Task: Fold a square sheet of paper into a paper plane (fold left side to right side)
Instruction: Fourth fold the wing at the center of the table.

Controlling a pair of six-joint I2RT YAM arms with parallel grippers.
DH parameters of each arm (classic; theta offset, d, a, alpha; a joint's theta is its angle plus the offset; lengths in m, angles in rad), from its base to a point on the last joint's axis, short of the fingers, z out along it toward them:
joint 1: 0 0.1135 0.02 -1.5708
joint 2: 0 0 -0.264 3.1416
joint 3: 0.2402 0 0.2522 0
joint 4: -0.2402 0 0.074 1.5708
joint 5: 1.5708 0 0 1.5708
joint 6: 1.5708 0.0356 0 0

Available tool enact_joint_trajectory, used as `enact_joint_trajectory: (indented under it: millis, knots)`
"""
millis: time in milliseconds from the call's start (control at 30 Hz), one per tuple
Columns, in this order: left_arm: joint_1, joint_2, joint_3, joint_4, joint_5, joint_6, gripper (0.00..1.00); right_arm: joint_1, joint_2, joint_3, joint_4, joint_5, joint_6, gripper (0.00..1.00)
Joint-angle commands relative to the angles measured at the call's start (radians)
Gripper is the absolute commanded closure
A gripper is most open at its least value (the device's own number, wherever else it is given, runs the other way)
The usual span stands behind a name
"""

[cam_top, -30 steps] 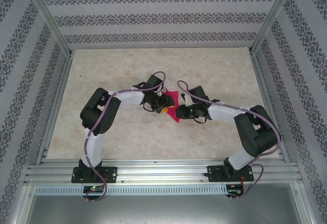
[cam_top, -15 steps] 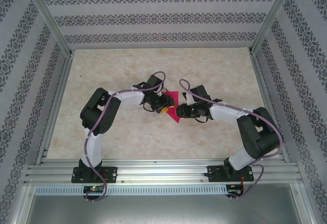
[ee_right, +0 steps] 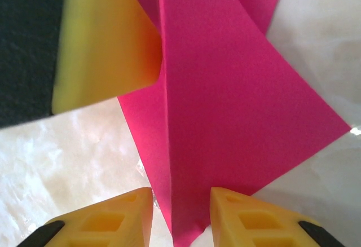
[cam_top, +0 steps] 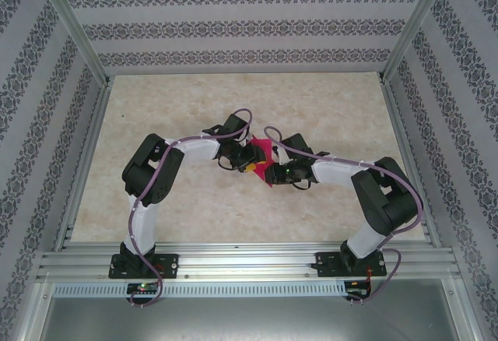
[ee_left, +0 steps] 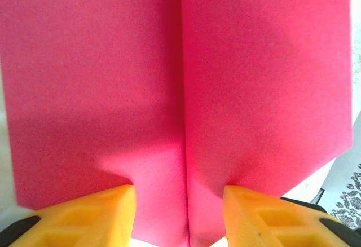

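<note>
Right arm [cam_top: 334, 171] nearer creased magenta paper [ee_left: 254, 89]

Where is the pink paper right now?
In the top view, the pink paper sits at the centre of the table, directly between the left gripper and the right gripper.

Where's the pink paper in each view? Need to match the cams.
Top external: paper at table centre, between left gripper and right gripper.
Left wrist: paper runs up from between the fingers, crease down the middle.
Right wrist: paper centre-right, narrowing down between the fingers.
Shared landmark: left gripper's yellow finger, upper left in right wrist, bottom corners in left wrist, touching the paper in top external.
</note>
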Motion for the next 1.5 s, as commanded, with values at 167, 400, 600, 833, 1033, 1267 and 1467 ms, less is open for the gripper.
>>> enact_joint_trajectory:
  millis: [167,400,600,833,1033,1267,1467]
  knots:
    - [-0.01,0.028,-0.013,-0.037,-0.06,0.004,0.53,0.021,0.023,0.041,0.014,0.031,-0.011,0.74]
    - [-0.009,0.022,-0.006,-0.048,-0.066,0.007,0.53,0.022,0.036,0.052,0.017,0.031,-0.014,0.81]
    - [-0.009,0.028,-0.006,-0.048,-0.065,0.004,0.53,0.024,0.043,0.052,0.021,0.019,-0.012,0.89]
    - [-0.009,0.02,-0.004,-0.059,-0.076,0.011,0.53,0.023,0.048,0.05,0.025,0.009,-0.012,0.92]
    - [-0.009,0.023,-0.017,-0.053,-0.076,0.007,0.53,0.019,0.056,0.039,0.048,-0.016,-0.009,0.98]
    - [-0.009,0.027,-0.023,-0.043,-0.076,0.004,0.53,0.015,0.017,0.039,0.019,0.01,-0.013,0.81]
    - [-0.009,0.023,-0.026,-0.054,-0.086,0.009,0.53,0.014,-0.058,0.05,-0.041,0.088,-0.048,0.73]
